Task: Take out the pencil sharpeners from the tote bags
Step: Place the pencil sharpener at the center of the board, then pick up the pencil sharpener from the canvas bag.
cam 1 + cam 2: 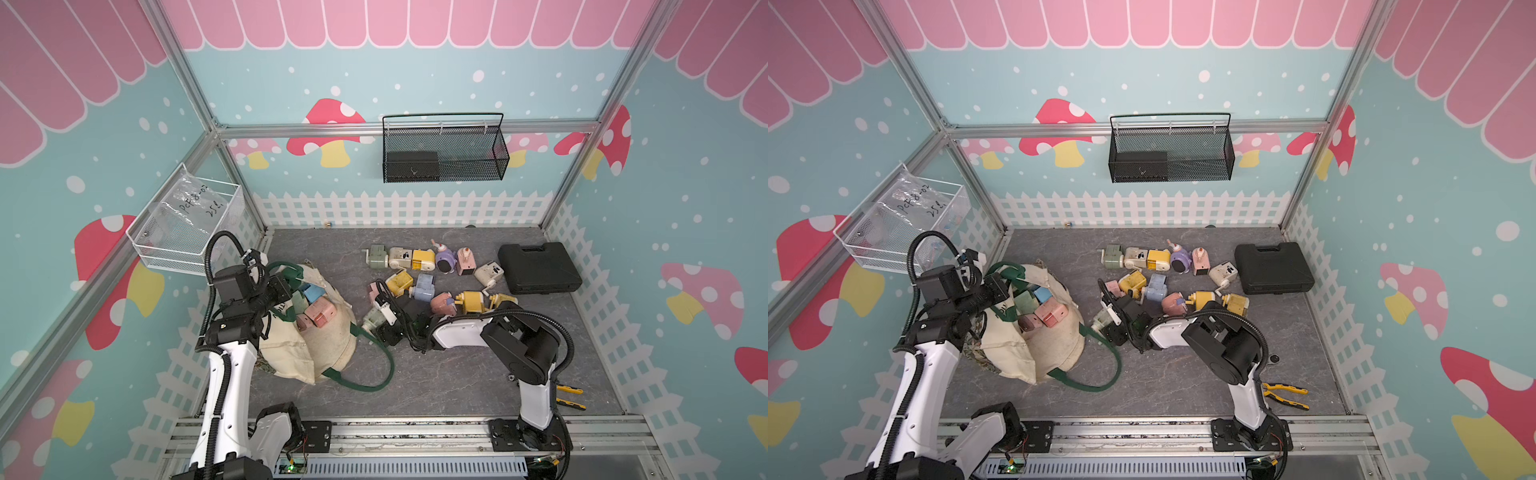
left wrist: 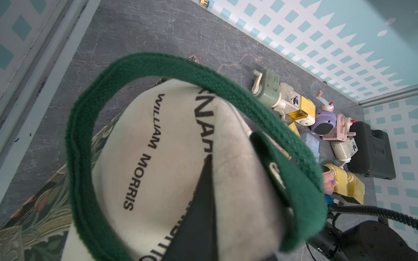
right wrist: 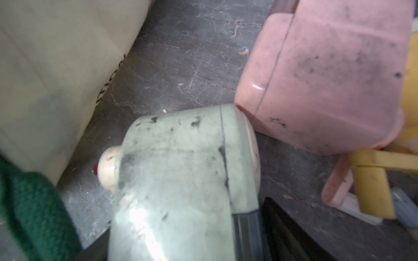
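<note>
The bag [image 1: 328,336] lay slumped on the left of the bench [image 1: 457,382]. In the left wrist view its cream cloth read "WILLIAM MORRIS" [image 2: 140,153] in black; further letters were cut off by the green strap [image 2: 158,65] looping across. A clear plastic sheet [image 1: 195,203] in the white wire basket [image 1: 174,257] bore handwriting, seemingly "8-02". The left tool [image 1: 286,286] was pinched together on the bag's rim; pink and blue sharpeners [image 1: 320,313] sat in its mouth. A dozen or so more sharpeners [image 1: 424,259] lay on the bench beside a black case [image 1: 536,268]; the right arm covered some. The right tool [image 1: 374,326] straddled a pale green sharpener [image 3: 181,169] resting on the bench just beside the bag; whether it gripped was unclear. Pliers [image 1: 1285,395] lay near the right arm's base.
</note>
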Controlling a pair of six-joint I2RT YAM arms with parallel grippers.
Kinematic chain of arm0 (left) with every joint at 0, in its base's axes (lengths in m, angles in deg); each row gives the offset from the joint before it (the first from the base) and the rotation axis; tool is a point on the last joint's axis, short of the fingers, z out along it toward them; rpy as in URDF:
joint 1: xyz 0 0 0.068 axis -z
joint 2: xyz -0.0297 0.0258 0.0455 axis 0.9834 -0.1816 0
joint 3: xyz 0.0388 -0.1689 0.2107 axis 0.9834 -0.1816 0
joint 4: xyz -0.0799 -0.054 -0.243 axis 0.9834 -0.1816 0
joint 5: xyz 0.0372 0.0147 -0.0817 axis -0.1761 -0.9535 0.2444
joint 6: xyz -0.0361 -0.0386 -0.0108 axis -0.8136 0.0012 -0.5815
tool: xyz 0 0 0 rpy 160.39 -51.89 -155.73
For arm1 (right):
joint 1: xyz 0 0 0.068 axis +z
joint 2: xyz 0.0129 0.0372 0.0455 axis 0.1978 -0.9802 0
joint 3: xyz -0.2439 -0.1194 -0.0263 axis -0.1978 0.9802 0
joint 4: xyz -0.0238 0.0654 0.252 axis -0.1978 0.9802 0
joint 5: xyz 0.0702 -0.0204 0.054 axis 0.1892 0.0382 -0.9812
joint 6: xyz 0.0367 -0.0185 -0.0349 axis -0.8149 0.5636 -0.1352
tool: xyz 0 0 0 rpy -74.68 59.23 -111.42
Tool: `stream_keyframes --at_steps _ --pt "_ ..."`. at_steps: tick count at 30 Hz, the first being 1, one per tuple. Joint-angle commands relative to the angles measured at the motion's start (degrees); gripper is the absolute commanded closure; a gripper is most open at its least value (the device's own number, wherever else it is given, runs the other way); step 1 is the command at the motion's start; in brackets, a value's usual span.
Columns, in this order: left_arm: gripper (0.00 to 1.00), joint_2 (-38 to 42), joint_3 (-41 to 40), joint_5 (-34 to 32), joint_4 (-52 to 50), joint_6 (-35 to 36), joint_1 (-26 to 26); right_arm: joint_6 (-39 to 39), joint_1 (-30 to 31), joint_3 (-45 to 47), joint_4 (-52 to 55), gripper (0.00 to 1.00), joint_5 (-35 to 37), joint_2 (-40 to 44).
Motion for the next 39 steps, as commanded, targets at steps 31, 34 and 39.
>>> stream_keyframes --at_steps 31,34,39 --pt "1.00 5.9 -2.4 -0.6 -0.4 6.4 3.3 10.0 19.4 -8.3 3.0 0.24 -2.8 9.1" --pt "1.00 7.5 -2.9 -3.0 -1.5 6.9 3.7 8.6 19.7 -14.5 5.9 0.19 3.7 3.6" --pt "1.00 8.8 -3.3 -4.8 -1.8 7.2 5.1 9.8 19.5 -22.3 8.7 0.13 11.2 -4.8"
